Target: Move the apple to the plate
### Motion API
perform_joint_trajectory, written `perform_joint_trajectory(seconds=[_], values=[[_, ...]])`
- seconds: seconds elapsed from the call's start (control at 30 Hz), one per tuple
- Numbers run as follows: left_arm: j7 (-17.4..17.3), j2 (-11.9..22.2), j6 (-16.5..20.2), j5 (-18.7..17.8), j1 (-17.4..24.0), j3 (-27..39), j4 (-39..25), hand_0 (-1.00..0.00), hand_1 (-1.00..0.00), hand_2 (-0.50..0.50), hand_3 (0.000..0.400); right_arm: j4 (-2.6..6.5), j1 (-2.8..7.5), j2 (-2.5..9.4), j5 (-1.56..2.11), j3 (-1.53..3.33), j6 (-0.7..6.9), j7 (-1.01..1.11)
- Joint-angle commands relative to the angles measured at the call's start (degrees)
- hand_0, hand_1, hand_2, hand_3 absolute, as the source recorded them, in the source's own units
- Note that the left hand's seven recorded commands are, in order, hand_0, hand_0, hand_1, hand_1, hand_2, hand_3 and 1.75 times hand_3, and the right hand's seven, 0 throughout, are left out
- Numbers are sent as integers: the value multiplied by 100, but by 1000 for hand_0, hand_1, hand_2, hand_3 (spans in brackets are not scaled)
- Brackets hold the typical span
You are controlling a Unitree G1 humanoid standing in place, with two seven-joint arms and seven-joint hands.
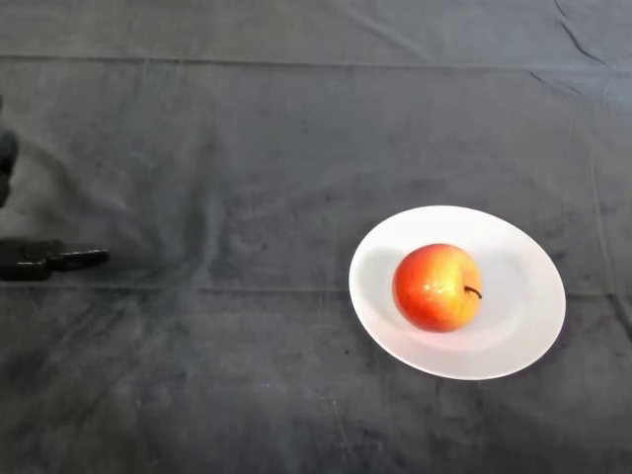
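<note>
Your apple (437, 287) already sits near the middle of the white plate (523, 336), stem pointing right, so the only step left, as I judge it, is keeping the left hand (39, 260) well clear at the left edge. Only a dark sliver of it shows; you cannot tell how its fingers are set. The apple is glossy and round, the plate smooth and shallow, the tabletop (247, 375) covered in soft, creased dark cloth.

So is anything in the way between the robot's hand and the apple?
No. The apple already sits on the white plate, right of centre. The hand is at the far left edge, and only bare dark cloth lies between them.
</note>
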Motion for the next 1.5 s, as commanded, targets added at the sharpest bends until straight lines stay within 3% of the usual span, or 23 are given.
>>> perform_joint_trajectory(seconds=[0.03,0.7,1.07,1.5], values=[[27,369,100,-161,227,185,212,0,-35,18,14,-16,-3,-91,0,-86,-11,-25],[272,691,378,-689,457,1136,264,0,0,0,0,-10,-5,-95,1,-88,-10,-22],[790,798,469,-945,598,1658,371,0,0,0,0,-3,-8,-97,1,-89,-10,-20],[1276,762,521,-987,584,1923,359,0,0,0,0,3,-10,-100,1,-90,-11,-17]])
